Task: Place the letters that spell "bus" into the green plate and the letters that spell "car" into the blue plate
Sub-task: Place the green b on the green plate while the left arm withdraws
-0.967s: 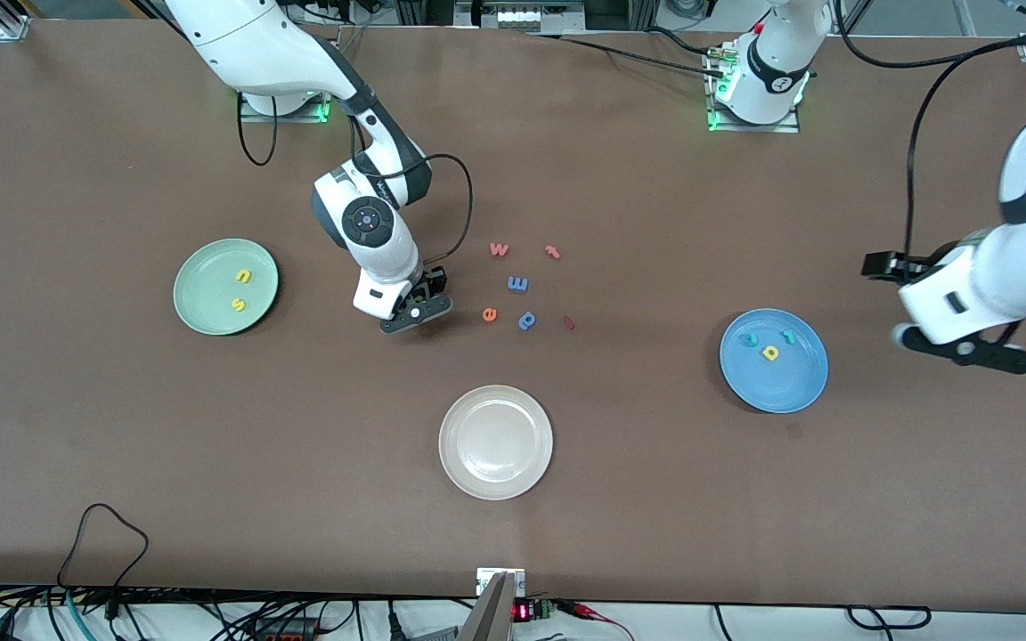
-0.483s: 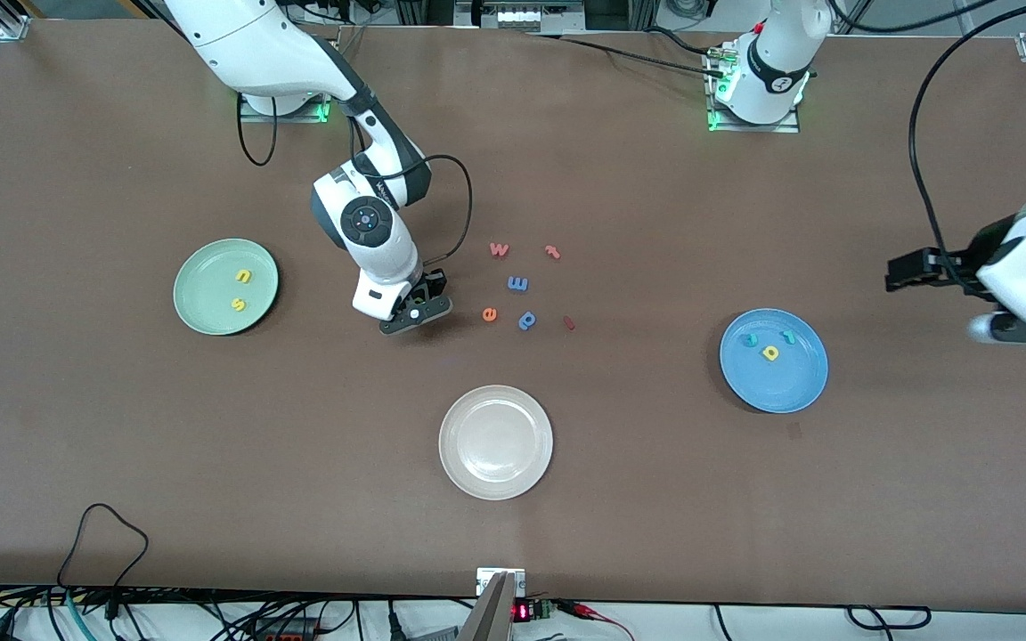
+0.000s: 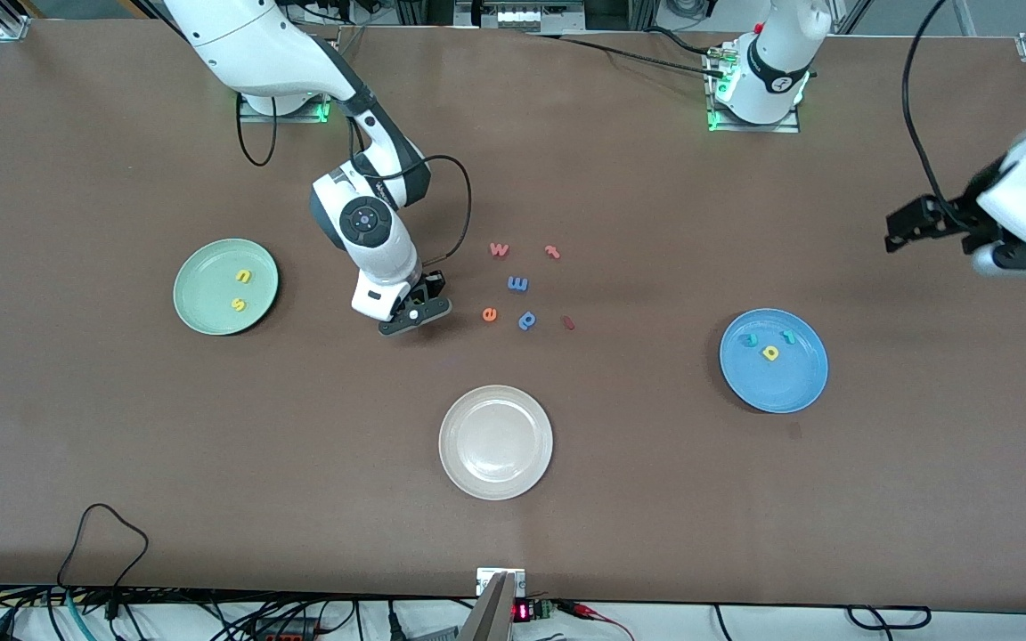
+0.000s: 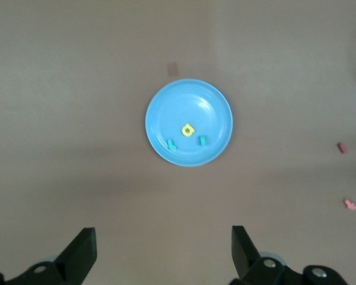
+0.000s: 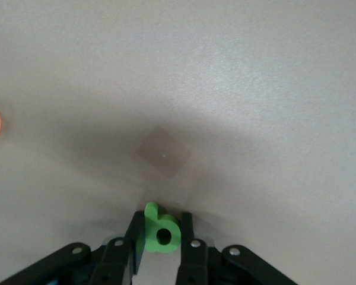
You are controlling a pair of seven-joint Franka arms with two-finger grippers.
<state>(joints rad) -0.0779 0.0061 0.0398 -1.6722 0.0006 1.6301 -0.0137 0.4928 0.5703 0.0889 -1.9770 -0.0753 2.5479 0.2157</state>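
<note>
While the left pincer (image 4: 160, 255) waits open, the right pincer (image 5: 161, 237) grips the "b" (image 5: 160, 233).

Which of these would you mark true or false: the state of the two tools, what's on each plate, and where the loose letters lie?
1. The right tool is shut on the green b. True.
2. The green plate holds three letters. False: only the yellow u and yellow s lie in it.
3. The blue plate holds the teal c, yellow a and teal r. True.
4. The white plate holds the orange e. False: it holds no letters; the orange e lies on the table.
5. The left tool grips a letter. False: it is open, holding nothing.
</note>
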